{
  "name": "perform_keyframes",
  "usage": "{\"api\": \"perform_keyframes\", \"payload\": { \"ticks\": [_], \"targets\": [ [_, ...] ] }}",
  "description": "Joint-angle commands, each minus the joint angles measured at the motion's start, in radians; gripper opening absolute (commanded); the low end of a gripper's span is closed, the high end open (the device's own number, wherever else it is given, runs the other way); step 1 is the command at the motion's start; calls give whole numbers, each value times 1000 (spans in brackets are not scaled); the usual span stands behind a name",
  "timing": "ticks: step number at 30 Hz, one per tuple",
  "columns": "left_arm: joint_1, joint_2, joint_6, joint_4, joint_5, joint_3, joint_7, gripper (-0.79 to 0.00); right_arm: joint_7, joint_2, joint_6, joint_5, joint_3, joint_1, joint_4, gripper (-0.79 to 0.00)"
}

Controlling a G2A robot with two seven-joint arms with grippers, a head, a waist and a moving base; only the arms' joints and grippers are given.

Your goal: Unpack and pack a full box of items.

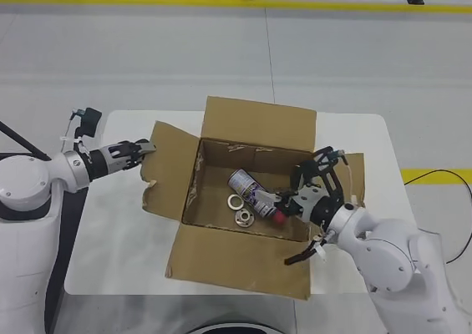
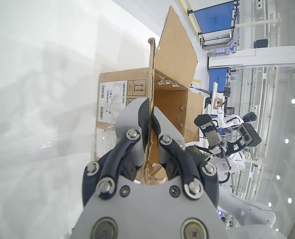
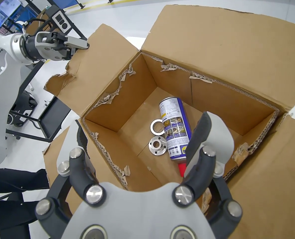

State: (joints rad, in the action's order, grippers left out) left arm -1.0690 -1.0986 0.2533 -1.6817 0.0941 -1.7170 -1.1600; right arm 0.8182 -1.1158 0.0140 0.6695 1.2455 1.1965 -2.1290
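Right gripper (image 3: 143, 121), wide open, over can (image 3: 174, 130) lying flat in box (image 3: 224, 98), cap end nearest it. Left gripper (image 2: 151, 108) pinches flap (image 1: 169, 165).

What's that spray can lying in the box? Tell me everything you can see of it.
The blue and white metal spray can is a cylinder with a printed label and a red cap. It lies on its side on the floor of the brown cardboard box, slanted, with its cap toward the robot's side. A flat silvery washer and a silvery metal flange lie close against its side.
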Motion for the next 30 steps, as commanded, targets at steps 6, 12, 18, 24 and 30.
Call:
{"api": "perform_keyframes", "payload": {
  "ticks": [6,12,18,24,30],
  "targets": [
    [-50,13,10,-20,-34,-47,31,-785,-4,1,-22,31,-15,4,4,0],
    [-83,22,16,-23,-60,-78,52,-785,55,-11,-13,148,-128,-90,52,0],
    [-108,32,18,-24,-82,-97,66,-785,124,-41,24,191,-259,-247,176,0],
    [-129,41,19,-32,-103,-114,74,-785,205,-81,49,202,-385,-405,320,0],
    [-146,48,31,-39,-128,-120,97,0,261,-126,53,192,-495,-530,474,0]
  ]
}}
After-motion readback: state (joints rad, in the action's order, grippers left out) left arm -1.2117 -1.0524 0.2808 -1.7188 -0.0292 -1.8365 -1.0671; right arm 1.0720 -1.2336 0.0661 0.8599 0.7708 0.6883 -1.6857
